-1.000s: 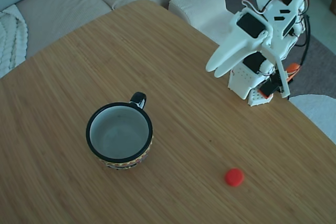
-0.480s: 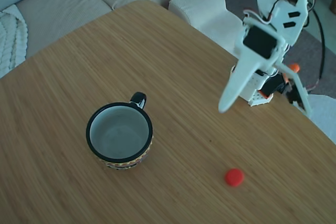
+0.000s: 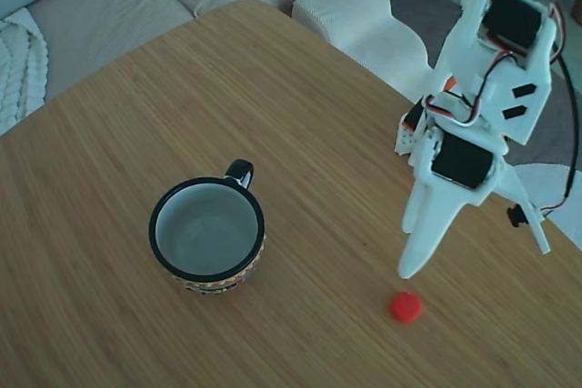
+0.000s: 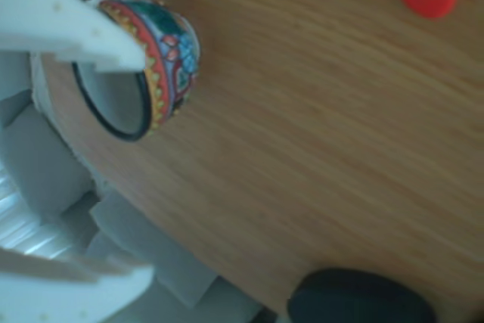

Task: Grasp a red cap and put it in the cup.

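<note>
In the fixed view the red cap point(image 3: 406, 306) lies flat on the tabletop point(image 3: 300, 134) at lower right of the frame, just below the claw point(image 3: 406, 270), whose white tip points down toward it without touching. The cap being a round disc, it has no long axis to align with. The other view shows two white fingers point(image 4: 83, 32) spread wide apart, so the claw is released and empty. The cup point(image 3: 207, 234) stands upright, well apart at centre left.
</note>
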Motion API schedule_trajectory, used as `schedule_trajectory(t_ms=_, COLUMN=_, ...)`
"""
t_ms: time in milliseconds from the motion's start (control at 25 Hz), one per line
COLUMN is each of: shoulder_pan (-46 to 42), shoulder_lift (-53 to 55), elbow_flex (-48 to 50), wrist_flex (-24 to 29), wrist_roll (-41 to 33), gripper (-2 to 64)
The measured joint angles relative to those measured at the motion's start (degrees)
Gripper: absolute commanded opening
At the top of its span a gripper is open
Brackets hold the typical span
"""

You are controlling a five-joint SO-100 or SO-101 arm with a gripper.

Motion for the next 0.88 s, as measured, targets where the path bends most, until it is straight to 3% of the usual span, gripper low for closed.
schedule_trajectory(t_ms=240, shoulder_pan=-4.7, shoulder_lift=-3.4, elbow_flex=-1.1, wrist_flex=5.4, wrist_roll=-3.1, gripper=29.9)
schedule_trajectory(t_ms=880, shoulder_pan=-6.8, shoulder_lift=-6.2, elbow_flex=17.7, wrist_flex=0.1, wrist_roll=-6.9, gripper=29.9)
